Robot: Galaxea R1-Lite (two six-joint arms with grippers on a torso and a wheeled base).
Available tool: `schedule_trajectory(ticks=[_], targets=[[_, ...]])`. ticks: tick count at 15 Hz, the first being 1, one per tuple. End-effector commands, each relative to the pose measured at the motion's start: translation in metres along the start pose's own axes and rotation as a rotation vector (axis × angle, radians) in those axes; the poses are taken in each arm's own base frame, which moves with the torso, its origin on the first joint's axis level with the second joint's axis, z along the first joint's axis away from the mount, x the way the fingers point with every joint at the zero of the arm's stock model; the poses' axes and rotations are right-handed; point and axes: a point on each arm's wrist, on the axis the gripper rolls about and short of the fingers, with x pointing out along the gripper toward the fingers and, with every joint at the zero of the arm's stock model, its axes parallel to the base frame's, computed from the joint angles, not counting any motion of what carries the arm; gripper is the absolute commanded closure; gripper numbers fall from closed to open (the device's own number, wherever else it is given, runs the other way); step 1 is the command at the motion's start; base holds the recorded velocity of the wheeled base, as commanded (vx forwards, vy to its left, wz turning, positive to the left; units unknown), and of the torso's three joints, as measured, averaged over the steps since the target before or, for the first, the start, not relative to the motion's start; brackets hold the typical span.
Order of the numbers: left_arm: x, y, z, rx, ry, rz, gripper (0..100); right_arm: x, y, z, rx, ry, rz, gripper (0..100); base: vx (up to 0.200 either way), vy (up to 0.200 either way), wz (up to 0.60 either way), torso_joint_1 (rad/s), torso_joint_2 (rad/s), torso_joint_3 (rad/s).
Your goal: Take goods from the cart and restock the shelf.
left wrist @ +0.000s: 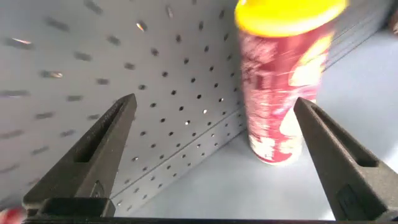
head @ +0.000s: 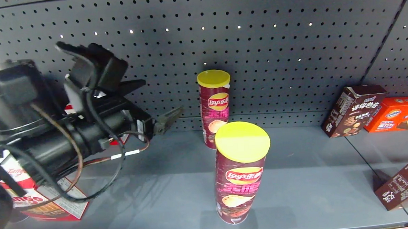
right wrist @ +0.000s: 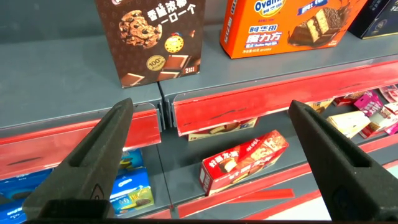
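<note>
Two maroon chip cans with yellow lids stand upright on the grey shelf (head: 166,198). One can (head: 214,109) is at the back by the pegboard, the other (head: 239,175) is nearer the front edge. My left gripper (head: 155,101) hovers above the shelf to the left of the back can, open and holding nothing. In the left wrist view the back can (left wrist: 280,93) stands beyond the open left gripper (left wrist: 214,102), apart from both fingers. My right gripper (right wrist: 211,104) is open and empty, facing the red shelf edge (right wrist: 249,99) lower down.
A red and white box (head: 46,204) lies under my left arm. Brown cookie boxes (head: 352,109) (head: 403,185) and an orange box (head: 396,113) sit at the right. The pegboard wall (head: 256,40) closes the back. Packets fill the lower shelf (right wrist: 242,162).
</note>
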Motion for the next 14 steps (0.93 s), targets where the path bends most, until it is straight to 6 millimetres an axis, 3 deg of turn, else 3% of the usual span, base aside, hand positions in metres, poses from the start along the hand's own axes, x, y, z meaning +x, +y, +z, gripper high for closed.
schedule_trajectory(ticks=[1,3,7,10,14], targets=[[-0.09,-0.014,0.009,-0.026,-0.093,-0.02,0,0.0,0.0,0.0,0.0,0.0,0.0,0,0.0,0.0,0.0,0.0,0.0,0.0],[-0.127,-0.018,0.008,-0.036,-0.148,-0.014,0,0.0,0.0,0.0,0.0,0.0,0.001,0,0.0,0.0,0.0,0.0,0.0,0.0],[-0.182,-0.021,0.001,-0.025,-0.25,0.035,0,0.0,0.0,0.0,0.0,0.0,0.001,0,0.0,0.0,0.0,0.0,0.0,0.0],[-0.236,-0.03,-0.032,0.016,-0.296,0.203,0,0.0,0.0,0.0,0.0,0.0,0.001,0,0.0,0.0,0.0,0.0,0.0,0.0],[-0.271,-0.053,-0.071,0.035,-0.328,0.425,0,0.0,0.0,0.0,0.0,0.0,0.0,0,0.0,0.0,0.0,0.0,0.0,0.0]])
